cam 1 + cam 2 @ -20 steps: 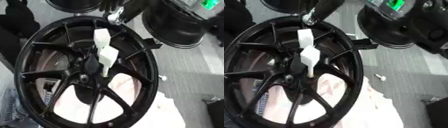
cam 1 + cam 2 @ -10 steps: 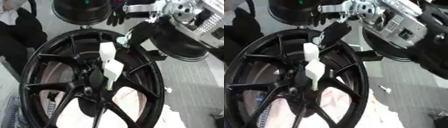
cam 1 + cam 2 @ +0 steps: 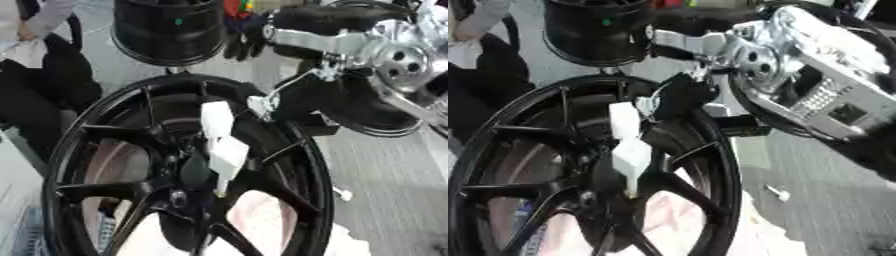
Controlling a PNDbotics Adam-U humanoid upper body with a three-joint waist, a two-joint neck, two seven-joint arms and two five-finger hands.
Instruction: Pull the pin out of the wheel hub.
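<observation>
At frame centre: black spoked wheel hub.
Pin: white pin stands in the hub centre, tilted, lower tip seated.
Right hand: dark hand just beside the pin's top; finger state cannot be told.
Second wheel: beyond the hub.

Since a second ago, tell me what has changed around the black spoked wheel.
The robot's right hand has moved only slightly and still hangs at the black spoked wheel's upper rim. The white pin still stands in the hub, untouched. The camera view has also shifted.
</observation>
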